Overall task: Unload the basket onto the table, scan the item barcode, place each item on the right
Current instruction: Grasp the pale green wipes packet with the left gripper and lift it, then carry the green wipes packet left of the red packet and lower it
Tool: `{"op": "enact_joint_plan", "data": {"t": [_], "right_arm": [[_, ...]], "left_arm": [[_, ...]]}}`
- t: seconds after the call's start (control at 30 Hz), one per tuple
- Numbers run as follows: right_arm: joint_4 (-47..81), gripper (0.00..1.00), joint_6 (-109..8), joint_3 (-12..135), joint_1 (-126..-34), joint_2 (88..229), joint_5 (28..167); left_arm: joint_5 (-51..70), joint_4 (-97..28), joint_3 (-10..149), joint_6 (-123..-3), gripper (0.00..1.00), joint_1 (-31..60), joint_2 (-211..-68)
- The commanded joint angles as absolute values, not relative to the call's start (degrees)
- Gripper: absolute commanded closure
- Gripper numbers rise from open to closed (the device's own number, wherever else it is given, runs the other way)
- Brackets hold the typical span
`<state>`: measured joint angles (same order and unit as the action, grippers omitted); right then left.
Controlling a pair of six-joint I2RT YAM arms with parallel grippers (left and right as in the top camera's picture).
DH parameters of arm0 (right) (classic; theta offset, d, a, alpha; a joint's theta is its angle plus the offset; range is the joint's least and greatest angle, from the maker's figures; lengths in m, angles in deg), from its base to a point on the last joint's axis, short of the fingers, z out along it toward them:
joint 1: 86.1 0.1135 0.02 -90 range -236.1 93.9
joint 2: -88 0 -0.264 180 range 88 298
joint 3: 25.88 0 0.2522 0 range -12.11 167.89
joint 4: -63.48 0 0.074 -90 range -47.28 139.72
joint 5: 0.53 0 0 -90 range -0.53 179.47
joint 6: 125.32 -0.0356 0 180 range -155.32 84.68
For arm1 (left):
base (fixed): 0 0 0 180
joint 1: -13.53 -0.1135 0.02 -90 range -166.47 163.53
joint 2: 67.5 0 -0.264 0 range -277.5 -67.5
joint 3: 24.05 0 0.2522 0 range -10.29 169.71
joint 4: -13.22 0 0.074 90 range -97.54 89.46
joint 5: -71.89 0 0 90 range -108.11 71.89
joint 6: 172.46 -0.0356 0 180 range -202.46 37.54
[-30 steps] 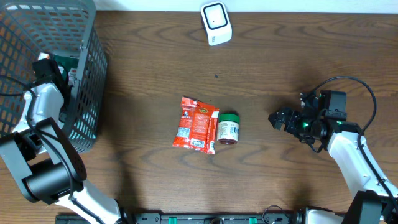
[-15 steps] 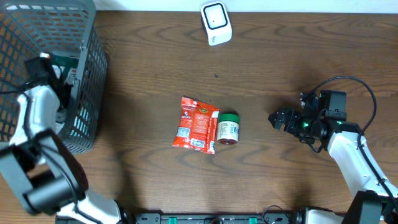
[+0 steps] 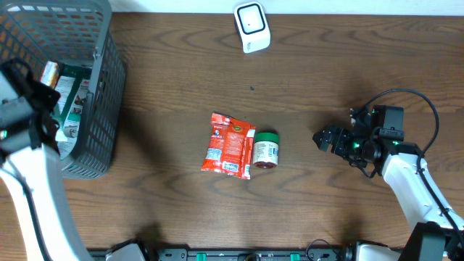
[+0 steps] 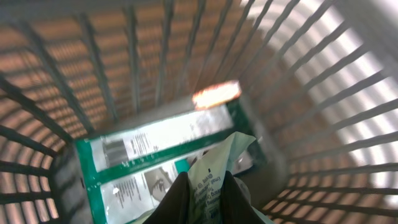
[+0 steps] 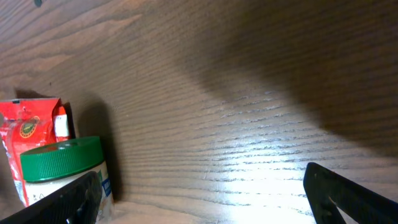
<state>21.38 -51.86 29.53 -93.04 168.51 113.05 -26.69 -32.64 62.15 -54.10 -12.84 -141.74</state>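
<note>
Left tool [image 4: 204, 188] tight on blurred-print pouch [image 4: 221, 154]

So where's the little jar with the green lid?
Overhead, the jar is near the middle of the table, right beside the red packet, between that packet and the open right gripper.

Bench [image 3: 326, 72]: dark wood grain, slight sheen. Basket [image 3: 105, 94]: grey matt plastic lattice. Red packet [image 3: 226, 145]: glossy film.
</note>
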Motion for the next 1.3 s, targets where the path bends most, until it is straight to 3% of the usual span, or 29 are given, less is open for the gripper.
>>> {"op": "enact_joint_plan", "data": {"t": [0.0,0.33,0.7,1.0,1.27], "right_arm": [[21.43,0.01,-52.45,30.26,-93.52,167.77,113.31],[21.43,0.01,-52.45,30.26,-93.52,167.77,113.29],[21.43,0.01,-52.45,30.26,-93.52,167.77,113.29],[21.43,0.01,-52.45,30.26,-93.52,167.77,113.29],[21.43,0.01,-52.45,30.26,-93.52,167.77,113.29]], "left_arm": [[-28.83,-32.25,64.21,-53.64,0.93,-12.29,-132.65],[-23.95,-39.74,64.21,-50.67,0.93,-1.06,-115.47],[-19.06,-55.37,58.13,-43.57,0.92,17.35,-119.92],[-19.19,-47.00,46.96,-32.73,0.93,30.11,-135.36],[-21.03,-32.51,45.34,-31.13,0.93,32.51,-152.71]]}}
